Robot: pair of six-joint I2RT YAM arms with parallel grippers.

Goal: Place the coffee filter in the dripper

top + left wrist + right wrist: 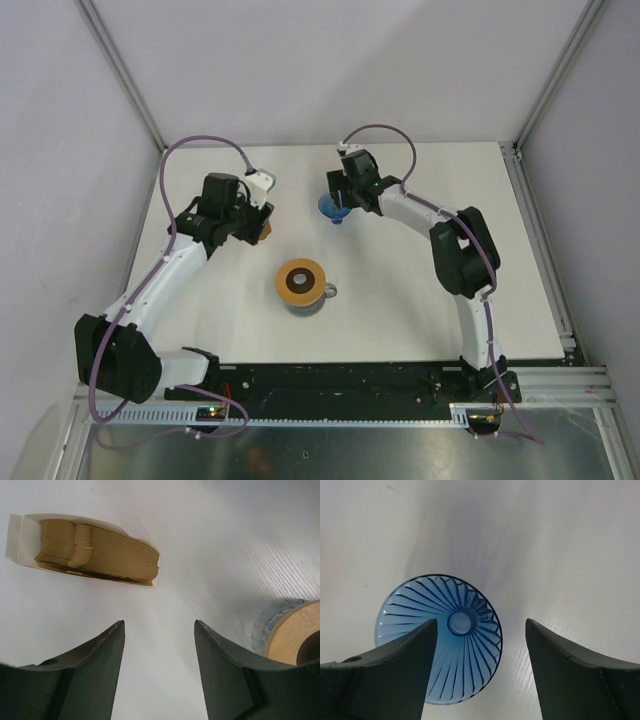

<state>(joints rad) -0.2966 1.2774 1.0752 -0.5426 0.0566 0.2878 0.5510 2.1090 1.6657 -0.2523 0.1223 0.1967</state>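
Although no single coffee filter lies loose in any view, the top external camera shows where one must come from: the left tool (258, 228) hangs over the orange packet (265, 233) at the far left of the tabletop (420, 300). The right tool (337, 200) hovers above the blue dripper (333, 210), far of centre. A glass carafe (303, 298) capped with a tan ring (301, 282) stands between them, nearer the bases.

From the left wrist, the tool's dark fingers (95, 680) stand moderately apart with only bare tabletop between them, holding nothing. Beyond them lies the packet, a white card sleeve torn open along one side, with tan papers (100, 550) stacked inside. Their edges are finely layered, and one sheet's curved tab sits proud of the rest. A filter should be near weightless, limp and easily creased, and neighbouring sheets will likely cling. That proud tab looks the best place to pinch, lightly and shallowly, so only one sheet comes away.

From the right wrist, the dripper is translucent blue with dark ribs fanning out from its centre hole, its mouth facing the camera. One side of it is hidden behind a finger (380, 685). The jaws stand wide and grip nothing. It looks like hard, smooth, light plastic, so it may skid or tip if nudged
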